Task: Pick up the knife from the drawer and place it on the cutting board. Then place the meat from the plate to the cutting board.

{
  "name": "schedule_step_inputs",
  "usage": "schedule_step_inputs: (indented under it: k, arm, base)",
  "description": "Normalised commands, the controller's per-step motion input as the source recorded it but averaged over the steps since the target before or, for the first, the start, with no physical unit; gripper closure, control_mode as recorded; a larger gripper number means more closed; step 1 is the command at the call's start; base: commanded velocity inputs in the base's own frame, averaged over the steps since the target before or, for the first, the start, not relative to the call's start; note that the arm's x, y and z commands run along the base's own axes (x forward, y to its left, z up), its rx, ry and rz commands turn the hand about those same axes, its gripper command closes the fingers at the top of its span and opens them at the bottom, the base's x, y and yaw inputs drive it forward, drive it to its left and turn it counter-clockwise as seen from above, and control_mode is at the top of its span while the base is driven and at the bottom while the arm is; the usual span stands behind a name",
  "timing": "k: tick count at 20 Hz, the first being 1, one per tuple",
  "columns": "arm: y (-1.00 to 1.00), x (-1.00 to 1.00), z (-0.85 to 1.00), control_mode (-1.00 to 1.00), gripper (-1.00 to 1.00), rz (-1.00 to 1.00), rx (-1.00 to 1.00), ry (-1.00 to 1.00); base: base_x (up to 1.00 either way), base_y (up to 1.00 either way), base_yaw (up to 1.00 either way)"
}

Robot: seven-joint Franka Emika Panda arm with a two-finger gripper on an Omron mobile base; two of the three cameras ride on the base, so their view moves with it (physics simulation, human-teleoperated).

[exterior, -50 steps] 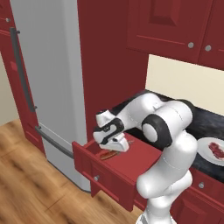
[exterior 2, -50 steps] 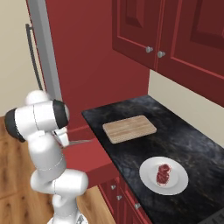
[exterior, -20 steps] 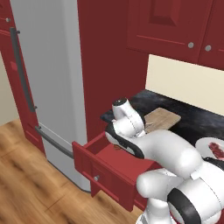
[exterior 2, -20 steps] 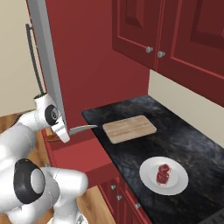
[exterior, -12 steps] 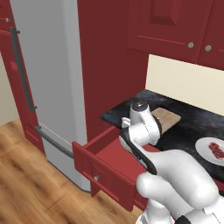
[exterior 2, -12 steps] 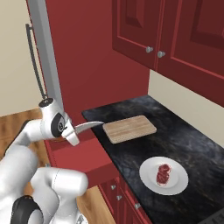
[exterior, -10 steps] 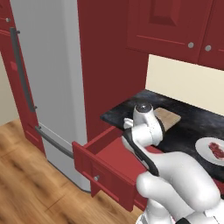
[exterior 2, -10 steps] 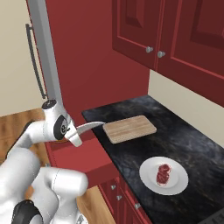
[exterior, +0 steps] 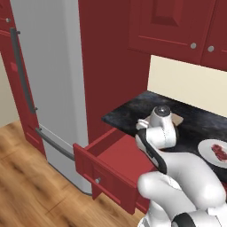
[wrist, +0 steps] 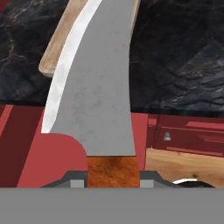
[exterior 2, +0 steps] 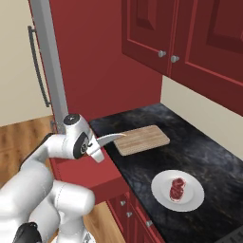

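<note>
Gripper (exterior 2: 96, 153) clamped on the knife (exterior 2: 110, 139) by its wooden handle.
Broad grey blade points toward the tan, grained cutting board (exterior 2: 141, 139) on speckled black counter (exterior 2: 209, 156).

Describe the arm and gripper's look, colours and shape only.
The arm is glossy white with rounded, bulbous link shells and dark bands at the joints. A round grey cap tops the wrist link. The gripper is white with a dark face. No loose cables are visible.

No legible text, labels, brands, numbers or signs on any surface.
</note>
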Motion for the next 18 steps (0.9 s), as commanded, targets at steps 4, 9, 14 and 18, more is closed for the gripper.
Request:
schedule_step_inputs:
  k: [4, 9, 14, 18]
  arm:
    - [-0.49, 0.3, 0.02, -1.0, 1.0, 0.0, 0.0, 0.0]
    - [-0.33, 0.54, 0.0, -1.0, 1.0, 0.0, 0.0, 0.0]
    - [-0.29, 0.53, 0.0, -1.0, 1.0, 0.0, 0.0, 0.0]
    - [-0.28, 0.48, 0.11, -1.0, 1.0, 0.0, 0.02, 0.0]
  base:
    - [0.0, 0.0, 0.0]
    - [0.0, 0.0, 0.0]
    - [0.0, 0.0, 0.0]
    - [0.0, 0.0, 0.0]
